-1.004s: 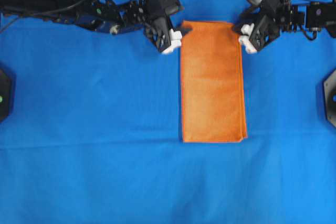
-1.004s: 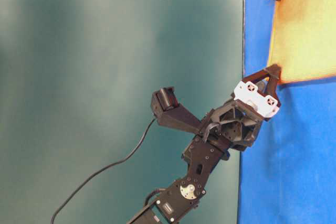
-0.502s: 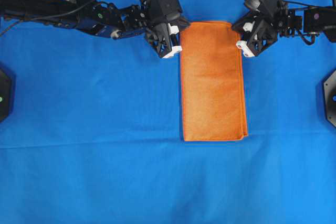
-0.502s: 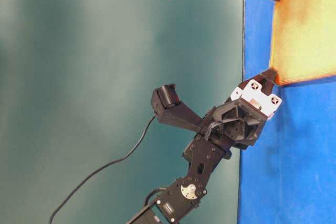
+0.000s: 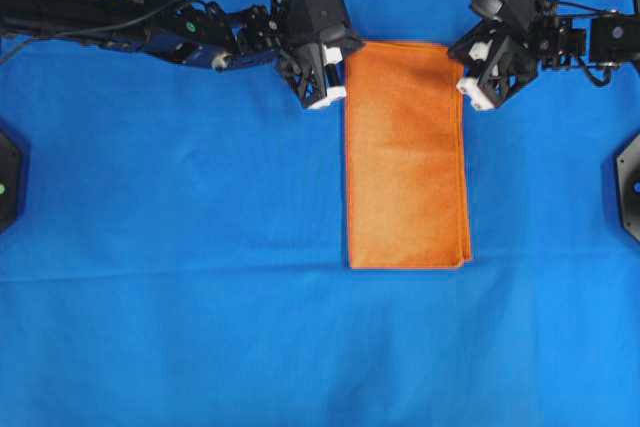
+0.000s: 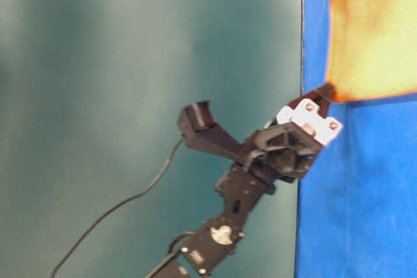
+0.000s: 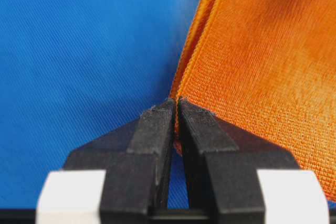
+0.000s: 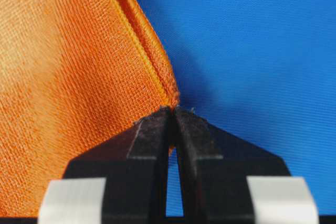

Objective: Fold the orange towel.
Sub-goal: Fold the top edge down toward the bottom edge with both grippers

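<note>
The bright orange terry towel point(image 5: 405, 155), folded into a tall rectangle, lies on the blue cloth-covered surface point(image 5: 200, 247), its near edge toward six o'clock. At its far corners, the left hand point(image 5: 338, 59) at eleven o'clock and the right hand point(image 5: 462, 59) at one o'clock are each pinched tight on a corner.

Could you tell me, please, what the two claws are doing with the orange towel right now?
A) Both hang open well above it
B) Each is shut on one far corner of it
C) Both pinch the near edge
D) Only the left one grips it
B: the left claw and the right claw each show fingertips pressed together on a corner of the orange towel, at its far end.
</note>
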Robot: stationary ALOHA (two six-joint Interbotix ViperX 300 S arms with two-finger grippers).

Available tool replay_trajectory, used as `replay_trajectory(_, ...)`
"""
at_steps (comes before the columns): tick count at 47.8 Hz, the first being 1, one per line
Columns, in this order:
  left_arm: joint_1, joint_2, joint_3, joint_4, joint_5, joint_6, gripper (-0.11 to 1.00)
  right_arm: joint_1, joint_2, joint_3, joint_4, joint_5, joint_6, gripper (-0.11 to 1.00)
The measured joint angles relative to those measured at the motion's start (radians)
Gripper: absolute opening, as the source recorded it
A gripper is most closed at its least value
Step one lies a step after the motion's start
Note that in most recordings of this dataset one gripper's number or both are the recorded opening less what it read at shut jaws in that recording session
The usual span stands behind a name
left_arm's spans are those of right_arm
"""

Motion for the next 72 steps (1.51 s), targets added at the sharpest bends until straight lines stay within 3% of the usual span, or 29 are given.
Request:
replay_trajectory(25,0.002,-0.051,-0.006,0.000,0.051,0.017,0.01,0.002,-0.087,0.023,0.006,0.018,0.005,0.03)
replay_trajectory(32,-0.026,-0.087,0.005,0.000,0.089,0.018,0.01,0.043,-0.120,0.044,0.021,0.020,0.009,0.03)
replay_trajectory(43,-0.138,-0.167,0.051,0.000,0.164,0.021,0.01,0.190,-0.258,0.117,0.101,0.048,0.011,0.03)
replay_trajectory(54,-0.261,-0.204,0.103,0.000,0.187,-0.018,0.01,0.408,-0.380,0.167,0.239,0.104,0.011,0.03)
replay_trajectory(63,-0.334,-0.207,0.120,0.000,0.202,-0.031,0.01,0.571,-0.368,0.169,0.344,0.129,0.012,0.03)
replay_trajectory(72,-0.403,-0.207,0.121,0.000,0.212,-0.032,0.01,0.663,-0.295,0.144,0.390,0.132,0.012,0.03)
